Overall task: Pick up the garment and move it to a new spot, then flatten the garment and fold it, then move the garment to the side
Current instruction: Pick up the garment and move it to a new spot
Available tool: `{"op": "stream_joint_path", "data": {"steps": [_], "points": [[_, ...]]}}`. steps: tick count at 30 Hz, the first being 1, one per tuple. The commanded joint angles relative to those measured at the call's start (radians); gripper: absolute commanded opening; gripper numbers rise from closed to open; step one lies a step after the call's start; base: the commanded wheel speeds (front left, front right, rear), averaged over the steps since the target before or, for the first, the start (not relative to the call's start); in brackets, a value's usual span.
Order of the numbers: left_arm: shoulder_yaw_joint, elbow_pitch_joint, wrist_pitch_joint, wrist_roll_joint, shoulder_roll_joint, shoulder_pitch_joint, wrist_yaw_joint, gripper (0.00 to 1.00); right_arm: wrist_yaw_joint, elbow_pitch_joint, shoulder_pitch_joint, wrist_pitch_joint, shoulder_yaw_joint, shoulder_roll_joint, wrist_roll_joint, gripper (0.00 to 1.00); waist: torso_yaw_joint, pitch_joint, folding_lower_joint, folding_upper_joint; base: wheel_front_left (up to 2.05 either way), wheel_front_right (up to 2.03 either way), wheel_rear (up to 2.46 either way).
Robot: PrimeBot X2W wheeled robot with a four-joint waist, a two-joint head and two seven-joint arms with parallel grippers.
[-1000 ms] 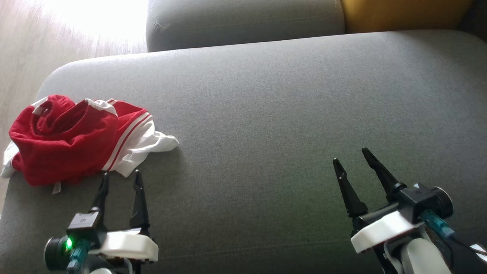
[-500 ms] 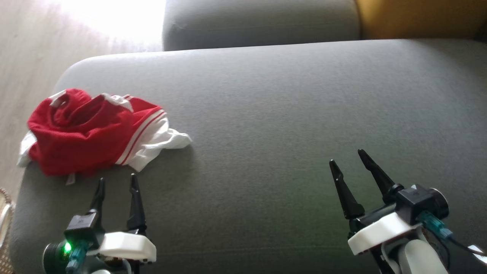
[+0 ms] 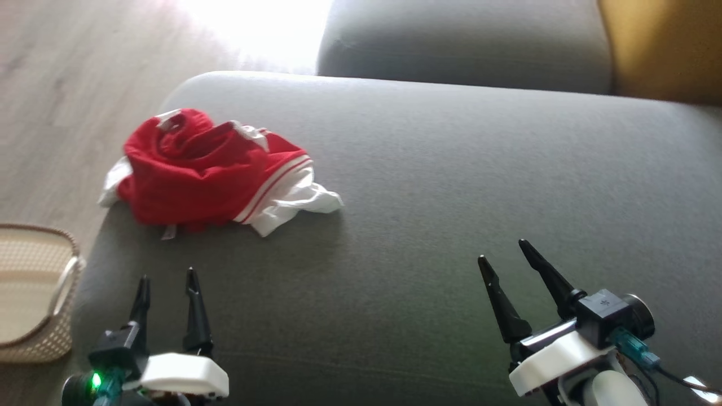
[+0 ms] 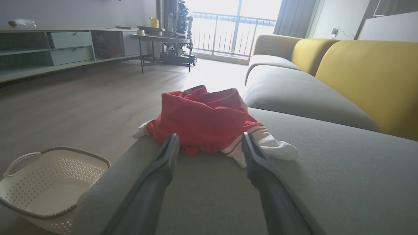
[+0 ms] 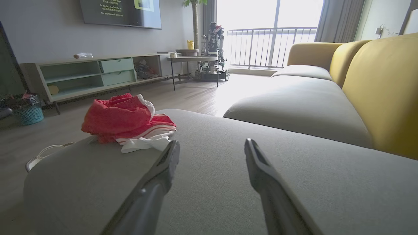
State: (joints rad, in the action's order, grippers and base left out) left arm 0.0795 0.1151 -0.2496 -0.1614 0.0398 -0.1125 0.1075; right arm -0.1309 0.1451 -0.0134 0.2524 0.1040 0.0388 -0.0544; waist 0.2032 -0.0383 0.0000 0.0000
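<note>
Garment (image 3: 208, 172) bunched at left edge of cushion (image 3: 462, 186), surface stretching right, left gripper (image 3: 167, 274) and right gripper (image 3: 501, 250) released

L end effector (image 3: 167, 275), R end effector (image 3: 501, 250) — both wide open, pointed fwd

A: Any readable text?
B: Barely. Wall TV (image 5: 120, 13) in the right wrist view carries several short lines of pale text on its screen, with a yellow-green patch beside them. Letters too small, can't read them for sure.
A: Logos, labels?
B: Small pale mark on the black block (image 3: 604, 307), lower right of the head view. Shape unclear, not legible.
</note>
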Motion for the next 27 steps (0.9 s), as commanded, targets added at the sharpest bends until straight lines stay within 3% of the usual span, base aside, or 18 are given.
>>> {"op": "stream_joint_path", "data": {"steps": [1,9,19,27], "points": [[-0.035,-0.040,-0.012,-0.006,0.010,0.033,0.009,1.00,0.000,-0.031,0.026,0.009,0.023,0.011,-0.006,1.00,0.025,-0.008,0.0000,0.0000,0.00,0.00,0.00],[-0.032,-0.070,-0.012,-0.004,0.010,0.004,0.027,1.00,0.000,-0.024,0.011,0.009,0.021,0.011,-0.015,1.00,0.087,-0.016,0.0000,0.0000,0.00,0.00,0.00],[-0.039,-0.099,-0.012,-0.013,0.010,0.017,0.053,1.00,0.000,-0.013,0.018,0.009,0.016,0.011,-0.011,1.00,0.082,0.017,0.0000,0.0000,0.00,0.00,0.00],[-0.063,-0.112,-0.012,-0.015,0.010,0.168,0.019,1.00,0.000,-0.017,0.052,0.009,-0.009,0.011,0.020,1.00,0.057,0.127,0.0000,0.0000,0.00,0.00,0.00]]}}
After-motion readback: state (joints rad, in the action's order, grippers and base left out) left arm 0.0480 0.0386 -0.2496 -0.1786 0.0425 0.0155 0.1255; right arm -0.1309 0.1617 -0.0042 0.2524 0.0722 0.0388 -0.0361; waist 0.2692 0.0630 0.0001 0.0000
